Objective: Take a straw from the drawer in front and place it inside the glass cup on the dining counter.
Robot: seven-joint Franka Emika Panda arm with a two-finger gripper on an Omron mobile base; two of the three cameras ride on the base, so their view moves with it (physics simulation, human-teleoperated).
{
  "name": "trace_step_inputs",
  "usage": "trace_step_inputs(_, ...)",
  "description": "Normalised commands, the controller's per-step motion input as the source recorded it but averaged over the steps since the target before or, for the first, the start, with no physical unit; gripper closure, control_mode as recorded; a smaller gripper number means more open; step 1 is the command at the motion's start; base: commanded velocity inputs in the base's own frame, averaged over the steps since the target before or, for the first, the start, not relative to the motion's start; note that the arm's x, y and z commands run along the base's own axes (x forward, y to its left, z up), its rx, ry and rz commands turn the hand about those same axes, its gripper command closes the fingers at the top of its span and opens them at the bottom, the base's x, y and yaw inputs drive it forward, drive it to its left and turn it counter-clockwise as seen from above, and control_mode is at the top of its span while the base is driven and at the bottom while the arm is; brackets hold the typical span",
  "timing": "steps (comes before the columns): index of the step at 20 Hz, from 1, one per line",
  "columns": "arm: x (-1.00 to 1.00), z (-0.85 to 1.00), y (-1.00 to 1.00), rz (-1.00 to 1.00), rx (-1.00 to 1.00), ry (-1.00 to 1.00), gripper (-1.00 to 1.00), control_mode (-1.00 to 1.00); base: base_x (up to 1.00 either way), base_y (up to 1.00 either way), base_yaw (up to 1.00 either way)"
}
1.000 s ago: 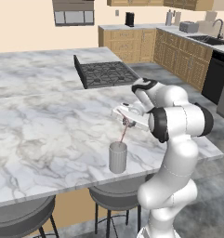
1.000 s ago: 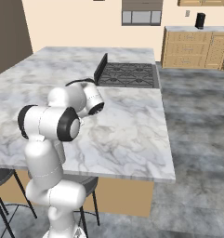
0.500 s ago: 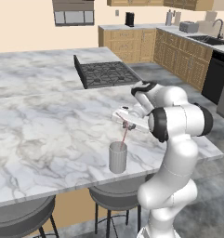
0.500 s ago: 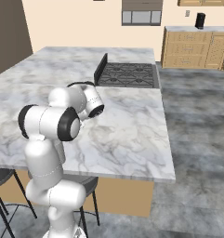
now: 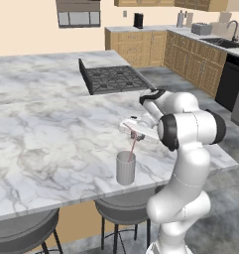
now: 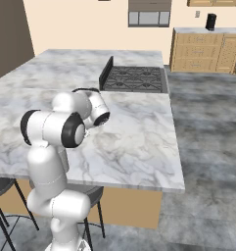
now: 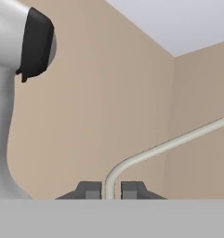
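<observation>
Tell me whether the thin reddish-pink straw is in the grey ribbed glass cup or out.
Partly in: the thin reddish-pink straw's lower end dips below the grey ribbed glass cup's rim, its top pinched in the shut gripper.

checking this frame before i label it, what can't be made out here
- Left base view: the straw's lower end, hidden inside the cup; whether it touches bottom is unclear.
- Right base view: the arm's body blocks that part of the counter.
- Hand view: the straw's bent top is cut off by the right edge; the gripper jaws' lower part sits behind the grey band.
</observation>
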Motion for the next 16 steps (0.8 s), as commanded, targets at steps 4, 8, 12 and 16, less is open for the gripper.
trace_step_inputs(4,0.09,-0.08,0.0,0.0,0.0,0.02,1.0,-1.0,0.0,0.0,0.0)
trace_step_inputs(8,0.13,-0.11,0.0,0.0,0.0,0.05,1.0,-1.0,0.0,0.0,0.0)
trace_step_inputs(12,0.14,-0.31,0.02,0.0,-0.01,0.1,1.0,-1.0,0.0,0.0,0.0)
trace_step_inputs(16,0.02,-0.42,0.04,-0.02,-0.03,0.12,1.0,-1.0,0.0,0.0,0.0)
